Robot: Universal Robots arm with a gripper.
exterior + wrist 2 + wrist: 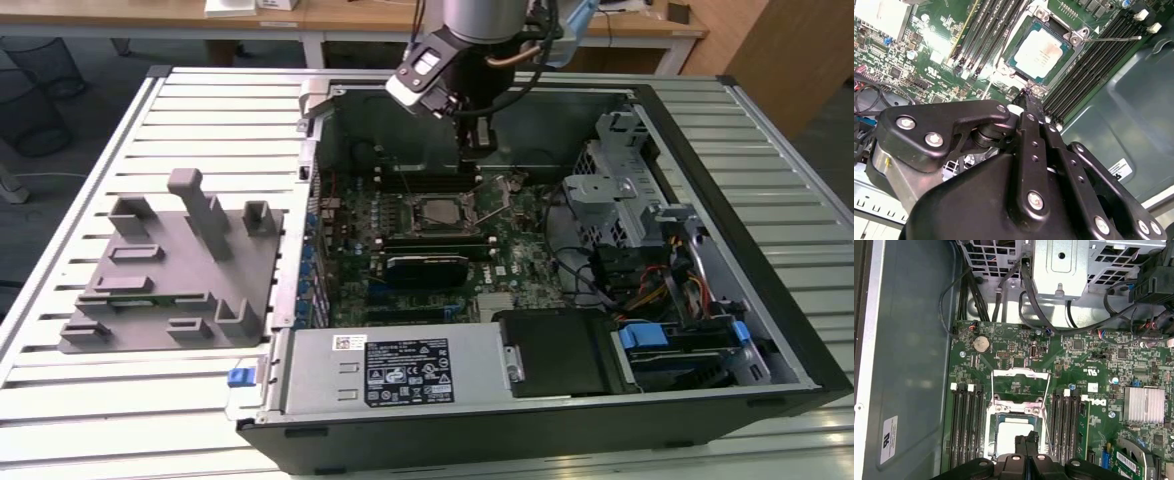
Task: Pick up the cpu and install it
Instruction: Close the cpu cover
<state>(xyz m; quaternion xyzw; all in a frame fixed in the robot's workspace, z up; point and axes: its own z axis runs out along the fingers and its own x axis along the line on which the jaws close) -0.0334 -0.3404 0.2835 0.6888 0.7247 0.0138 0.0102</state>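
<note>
Starting at the wrist, you see the gripper (1027,96) with its black linkage bars in front and its fingers pressed together to one narrow tip, nothing pinched between them. In the first wrist view the same closed tip (1029,441) overlaps one edge of the cpu (1006,434).

Next out: the cpu (1040,53) lies flat in the black socket frame (1013,35) on the green motherboard (929,55), silver top plate up. The gripper tip hangs near one corner of the socket; you cannot tell from the wrist views whether it touches. The exterior view puts the gripper (477,150) above the board, apart from the cpu (441,212).

Around the socket: the metal load plate (1019,374) stands swung open, the thin lever (1114,38) juts out over the memory slots (966,425) that flank the socket on both sides. A coin cell (981,343) and a finned heatsink (1144,405) sit further across the board.

Further out: the open computer case (781,350) lies on its side with its power supply (387,365) at the near end. To the exterior view's left, the grey tray (160,270) with upright blocks rests on the slatted table (120,400), just beside the case.
</note>
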